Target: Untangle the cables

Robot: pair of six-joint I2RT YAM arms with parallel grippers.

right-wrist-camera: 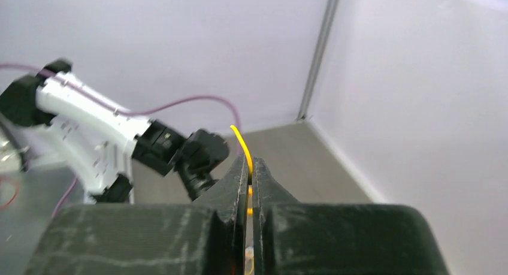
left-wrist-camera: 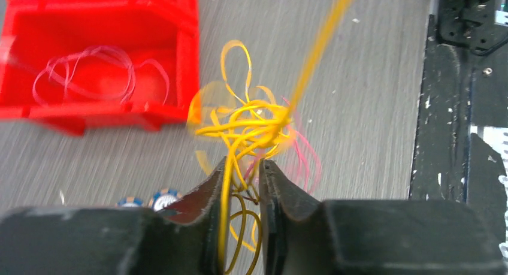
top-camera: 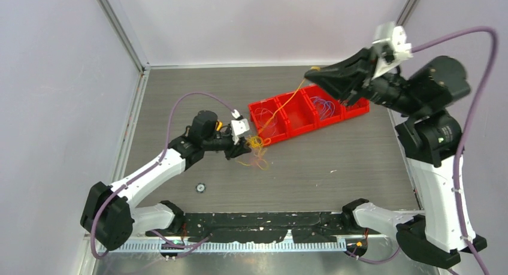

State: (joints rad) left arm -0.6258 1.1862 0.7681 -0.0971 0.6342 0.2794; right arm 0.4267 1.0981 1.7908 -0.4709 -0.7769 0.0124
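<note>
Blurred, the taut yellow-orange wire (left-wrist-camera: 320, 41) exits the top edge; the red plastic bin (left-wrist-camera: 186, 47) is cropped; two small round discs (left-wrist-camera: 163, 198) sit half hidden behind the left gripper (left-wrist-camera: 244, 162).

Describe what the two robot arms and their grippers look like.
The left arm and right arm have white shells on the long links and black joints. A thick purple hose loops along each to a small white camera block at the wrist. The left gripper and right gripper each have two matte black, scuffed, tapering fingers.

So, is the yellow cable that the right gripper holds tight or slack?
Tight. From the right gripper the yellow cable runs in a straight line, without sag, down to the tangle.
</note>
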